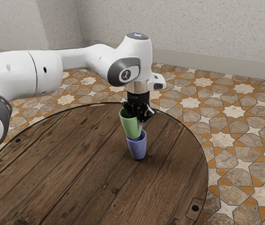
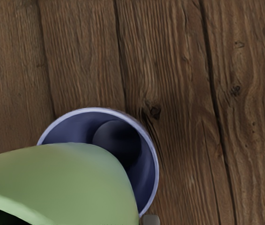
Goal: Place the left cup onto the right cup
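- Exterior view: one white arm (image 1: 53, 70) is seen entering from the left of the frame, with its black gripper (image 1: 142, 115) pointed down at frame centre.
- The gripper is seen clamped on the rim of the green cup (image 1: 129, 123), one finger on either side of the cup wall.
- The green cup is held tilted. Its base is just above the mouth of the blue cup (image 1: 136, 146), directly below it.
- The blue cup stands upright on the round wooden table (image 1: 76, 178), a little right of centre in the frame.
- Whether the green cup's base touches the rim of the blue cup cannot be told from this view.
- Recorded only in the exterior view: the patterned tile floor (image 1: 235, 117) at right and the pale wall (image 1: 193, 23) along the top.
- Wrist view: the green cup (image 2: 57, 178) is seen large, just under the hand, covering part of the blue cup's rim.
- The dark interior and floor of the blue cup (image 2: 123, 140) are visible here, as they are not from the side. The plank grain and knots of the table (image 2: 207, 93) are seen around it.
- Count: two cups (one green, one blue), one table, one arm, one gripper.
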Available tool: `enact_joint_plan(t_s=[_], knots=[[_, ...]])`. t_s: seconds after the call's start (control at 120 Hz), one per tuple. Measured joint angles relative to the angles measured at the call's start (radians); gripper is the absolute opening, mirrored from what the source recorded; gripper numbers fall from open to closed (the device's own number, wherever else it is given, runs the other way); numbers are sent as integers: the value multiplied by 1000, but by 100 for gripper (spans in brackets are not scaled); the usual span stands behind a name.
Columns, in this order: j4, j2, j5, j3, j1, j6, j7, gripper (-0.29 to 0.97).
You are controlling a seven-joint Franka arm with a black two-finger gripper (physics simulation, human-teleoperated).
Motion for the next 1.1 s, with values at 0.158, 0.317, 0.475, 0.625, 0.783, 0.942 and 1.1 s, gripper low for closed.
enact_joint_plan(t_s=[0.158, 0.317, 0.475, 0.625, 0.783, 0.942, 1.1], knots=[[3, 15, 0, 0, 2, 12, -1, -11], [12, 30, 0, 0, 2, 18, -2, -11], [10, 36, 0, 0, 2, 20, -3, -11], [1, 42, -2, 1, 1, 23, -4, -3], [-6, 45, -4, 2, 2, 37, -3, 31], [-6, 47, -5, 2, 2, 45, -2, 51], [-5, 43, -5, 3, 2, 49, 0, 60]])
